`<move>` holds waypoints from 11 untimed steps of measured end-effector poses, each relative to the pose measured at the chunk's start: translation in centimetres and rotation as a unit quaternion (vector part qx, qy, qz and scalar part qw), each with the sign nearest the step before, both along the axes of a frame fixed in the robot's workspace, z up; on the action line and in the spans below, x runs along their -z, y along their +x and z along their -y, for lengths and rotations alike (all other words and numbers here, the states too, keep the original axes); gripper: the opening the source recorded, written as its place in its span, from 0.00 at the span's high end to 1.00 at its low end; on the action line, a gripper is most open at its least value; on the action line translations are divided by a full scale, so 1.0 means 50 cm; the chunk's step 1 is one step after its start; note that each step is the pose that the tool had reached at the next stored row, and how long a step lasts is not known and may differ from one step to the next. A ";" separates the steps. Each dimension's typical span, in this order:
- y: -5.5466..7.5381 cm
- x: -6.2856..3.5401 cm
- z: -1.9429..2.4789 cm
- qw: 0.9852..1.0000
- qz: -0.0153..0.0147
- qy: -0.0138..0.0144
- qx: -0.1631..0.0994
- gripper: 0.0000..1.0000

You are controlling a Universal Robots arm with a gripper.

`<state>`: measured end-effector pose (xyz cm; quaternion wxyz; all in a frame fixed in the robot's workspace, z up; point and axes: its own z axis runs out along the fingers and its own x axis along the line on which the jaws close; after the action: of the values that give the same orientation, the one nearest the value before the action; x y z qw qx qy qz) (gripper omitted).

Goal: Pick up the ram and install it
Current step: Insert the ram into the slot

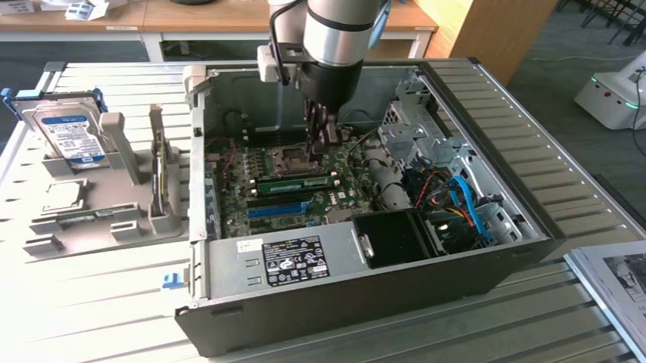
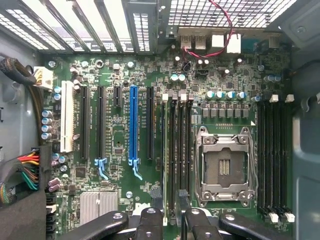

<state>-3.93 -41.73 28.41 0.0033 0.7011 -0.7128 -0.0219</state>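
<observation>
as the long thin green ram stick (image 1: 293, 182) stands seated on edge just beside the square metal cpu socket (image 2: 223, 167), the black gripper (image 2: 172, 216) hovers over it, jaws apart, empty.

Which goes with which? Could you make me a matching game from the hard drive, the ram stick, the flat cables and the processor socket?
Things:
1. hard drive
2. ram stick
3. flat cables
4. processor socket

Descriptions:
A. empty, nothing fitted in it
B. green
C. bright blue
D. standing outside the computer case

Pairs: 1-D, 2-B, 3-C, 4-A
</observation>
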 end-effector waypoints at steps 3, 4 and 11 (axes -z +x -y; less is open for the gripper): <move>0.000 -0.004 0.0000 1.000 0.000 0.000 0.000 0.75; 0.000 -0.006 0.0000 1.000 0.000 0.000 0.000 0.75; 0.000 -0.015 0.0000 1.000 0.000 0.000 0.000 0.75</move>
<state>-3.93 -41.73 29.14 0.0033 0.7010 -0.7128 -0.0220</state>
